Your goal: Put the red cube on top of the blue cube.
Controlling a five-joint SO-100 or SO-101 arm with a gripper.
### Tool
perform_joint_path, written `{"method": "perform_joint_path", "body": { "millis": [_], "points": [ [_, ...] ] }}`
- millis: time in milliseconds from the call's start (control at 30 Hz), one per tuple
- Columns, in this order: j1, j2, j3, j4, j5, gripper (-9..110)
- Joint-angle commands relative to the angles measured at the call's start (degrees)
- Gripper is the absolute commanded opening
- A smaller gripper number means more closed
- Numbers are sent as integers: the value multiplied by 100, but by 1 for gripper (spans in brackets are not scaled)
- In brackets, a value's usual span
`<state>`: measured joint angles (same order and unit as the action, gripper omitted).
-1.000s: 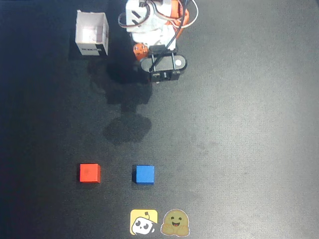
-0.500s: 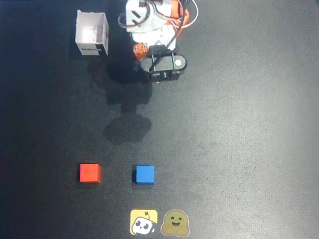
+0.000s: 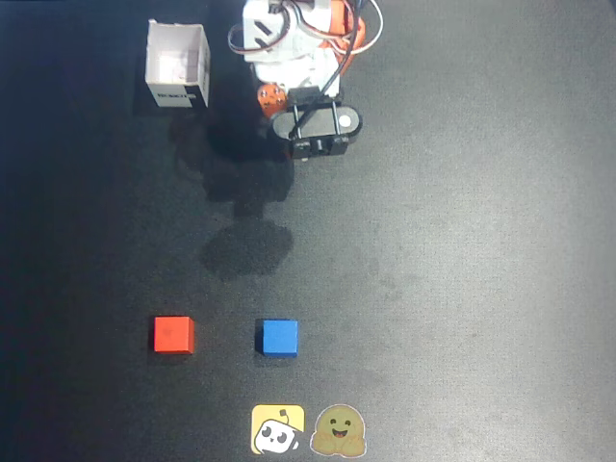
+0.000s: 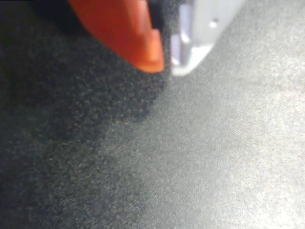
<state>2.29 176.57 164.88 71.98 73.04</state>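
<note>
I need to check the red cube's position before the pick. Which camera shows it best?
The overhead view: the red cube sits fully visible on the dark table, left of the blue cube and apart from it. The wrist view shows only the gripper tips and bare table, no cube.

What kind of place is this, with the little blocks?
Probably a hobby robot practice table. A small robot arm stands on a dark mat, with a red cube, a blue cube, a white box and two cartoon stickers.

Matte red cube (image 3: 173,335), blue cube (image 3: 279,338); grainy dark mat (image 3: 462,289).
</note>
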Motion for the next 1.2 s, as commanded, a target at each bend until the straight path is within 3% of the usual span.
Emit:
{"method": "perform_joint_path", "body": {
  "millis": [0, 200, 500, 667, 733, 1167],
  "points": [
    [26, 62, -26, 0, -53, 0],
    [26, -202, -387, -62, 185, 0],
    [229, -3270, -2909, 422, 1055, 2],
    [571, -4359, -4122, 536, 1195, 7],
    [712, -4869, -4658, 598, 1204, 15],
    [1327, -7664, -7304, 686, 1450, 24]
  ]
}}
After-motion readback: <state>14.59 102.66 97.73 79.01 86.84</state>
